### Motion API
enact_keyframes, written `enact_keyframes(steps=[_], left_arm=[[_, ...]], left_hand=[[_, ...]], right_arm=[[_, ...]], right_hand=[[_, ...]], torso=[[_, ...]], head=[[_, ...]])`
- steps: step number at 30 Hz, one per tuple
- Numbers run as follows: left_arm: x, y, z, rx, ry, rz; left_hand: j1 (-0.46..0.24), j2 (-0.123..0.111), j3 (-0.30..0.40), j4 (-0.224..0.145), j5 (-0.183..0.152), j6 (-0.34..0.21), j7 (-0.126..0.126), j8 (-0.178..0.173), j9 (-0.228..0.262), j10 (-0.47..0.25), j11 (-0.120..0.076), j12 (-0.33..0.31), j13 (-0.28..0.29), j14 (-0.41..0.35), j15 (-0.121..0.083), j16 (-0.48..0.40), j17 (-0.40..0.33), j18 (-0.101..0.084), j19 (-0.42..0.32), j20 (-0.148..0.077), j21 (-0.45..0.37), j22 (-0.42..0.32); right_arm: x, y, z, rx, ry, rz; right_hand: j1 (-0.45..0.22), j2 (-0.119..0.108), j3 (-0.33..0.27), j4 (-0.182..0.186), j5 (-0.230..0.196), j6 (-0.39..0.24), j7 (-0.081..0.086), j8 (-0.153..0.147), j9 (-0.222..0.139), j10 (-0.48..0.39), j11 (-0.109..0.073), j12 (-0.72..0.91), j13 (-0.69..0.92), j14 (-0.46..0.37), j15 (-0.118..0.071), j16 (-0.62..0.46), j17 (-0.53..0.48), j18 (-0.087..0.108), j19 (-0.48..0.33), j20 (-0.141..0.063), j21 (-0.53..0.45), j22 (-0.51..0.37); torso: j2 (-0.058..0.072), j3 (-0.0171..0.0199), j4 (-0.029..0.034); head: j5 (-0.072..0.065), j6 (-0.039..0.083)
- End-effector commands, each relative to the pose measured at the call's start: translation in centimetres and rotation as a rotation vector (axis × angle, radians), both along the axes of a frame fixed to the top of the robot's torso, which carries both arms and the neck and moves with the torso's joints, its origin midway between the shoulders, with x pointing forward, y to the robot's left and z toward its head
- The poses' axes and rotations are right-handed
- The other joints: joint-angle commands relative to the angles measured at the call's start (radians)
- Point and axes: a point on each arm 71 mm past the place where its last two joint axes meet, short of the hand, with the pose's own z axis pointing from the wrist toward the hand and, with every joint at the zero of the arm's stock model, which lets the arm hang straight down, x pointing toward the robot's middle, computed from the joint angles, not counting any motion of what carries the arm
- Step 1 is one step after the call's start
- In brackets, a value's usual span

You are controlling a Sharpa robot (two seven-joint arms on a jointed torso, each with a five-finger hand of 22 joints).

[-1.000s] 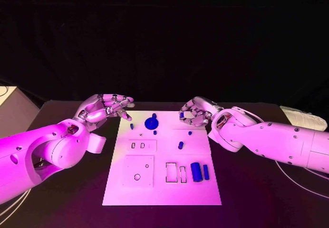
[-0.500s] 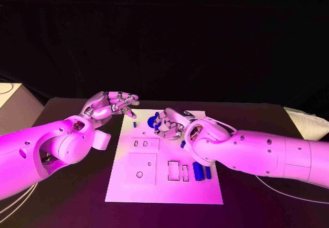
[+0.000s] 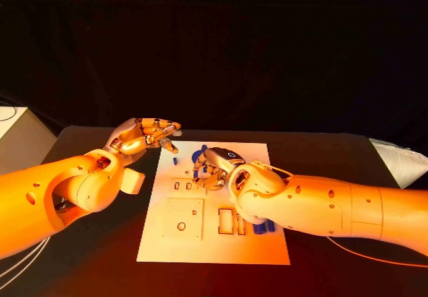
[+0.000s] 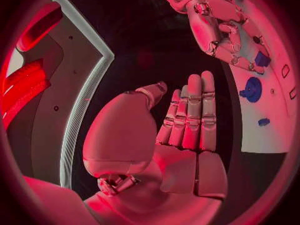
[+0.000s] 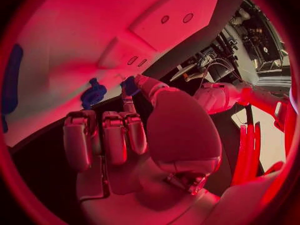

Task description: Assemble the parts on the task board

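Above the task board (image 3: 214, 247), pinched a blue part (image 5: 129, 85) in right hand (image 3: 214, 167), left hand (image 3: 143, 137) spread empty, needed square, gentle seating.

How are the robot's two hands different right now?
The left hand holds nothing, while the right hand pinches a small blue piece at its fingertips. The left hand hangs beside the far left corner of the white board, over the black table; the right hand is over the board itself. Both are many-fingered metal hands on thick arms.
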Motion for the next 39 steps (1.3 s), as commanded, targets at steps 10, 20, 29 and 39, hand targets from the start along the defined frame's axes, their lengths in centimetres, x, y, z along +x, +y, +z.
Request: enact_keyframes(steps=[10,20,29,39], left_arm=[[-0.1,-0.2,0.0,-0.004,-0.001,-0.022],[-0.1,-0.2,0.0,-0.004,0.0,-0.025],[-0.1,-0.3,0.0,-0.004,0.001,-0.025],[-0.1,-0.3,0.0,-0.003,0.002,-0.026]], left_hand=[[-0.008,0.001,-0.001,-0.005,0.002,-0.001,0.005,-0.005,0.001,-0.006,0.001,-0.002,0.001,-0.003,0.0,0.005,0.002,0.002,-0.006,0.001,0.005,0.001],[-0.008,0.001,-0.001,-0.005,0.002,-0.001,0.005,-0.005,0.001,-0.006,0.001,-0.002,0.001,-0.003,0.0,0.005,0.002,0.002,-0.006,0.001,0.005,0.001],[-0.008,0.001,-0.001,-0.005,0.002,-0.001,0.005,-0.005,0.001,-0.006,0.001,-0.002,0.001,-0.003,0.0,0.005,0.002,0.002,-0.006,0.001,0.005,0.001],[-0.008,0.001,-0.001,-0.005,0.002,-0.001,0.005,-0.005,0.001,-0.006,0.001,-0.002,0.001,-0.003,0.0,0.005,0.002,0.002,-0.006,0.001,0.005,0.001]], right_arm=[[-0.2,0.5,-1.3,-0.077,-0.042,-0.002],[-0.7,0.9,-1.9,-0.085,-0.037,0.014],[-1.0,1.0,-2.2,-0.086,-0.032,0.023],[-1.1,1.1,-2.6,-0.095,-0.029,0.027]], right_hand=[[-0.017,-0.008,-0.003,0.01,-0.004,0.006,-0.01,0.004,0.025,0.075,-0.01,-0.006,0.222,0.1,-0.009,0.003,0.252,-0.019,0.068,-0.005,-0.004,0.203],[-0.019,-0.01,-0.004,0.01,-0.005,0.005,-0.01,0.004,0.025,0.076,-0.01,-0.006,0.222,0.1,-0.009,0.003,0.252,-0.019,0.068,-0.005,-0.004,0.204],[-0.023,-0.018,-0.006,0.008,-0.007,0.001,-0.01,0.005,0.025,0.077,-0.01,-0.004,0.225,0.099,-0.009,0.002,0.25,-0.018,0.067,-0.005,-0.007,0.202],[-0.026,-0.024,-0.008,0.008,-0.009,-0.001,-0.009,0.004,0.025,0.076,-0.009,-0.005,0.223,0.099,-0.009,0.002,0.249,-0.018,0.066,-0.005,-0.008,0.2]], torso=[[-0.001,-0.0017,0.0083],[0.001,0.0002,0.0053],[0.0,-0.0006,0.0055],[0.0,-0.0002,0.0044]], head=[[0.001,-0.012],[0.007,-0.018],[0.01,-0.023],[0.012,-0.025]])
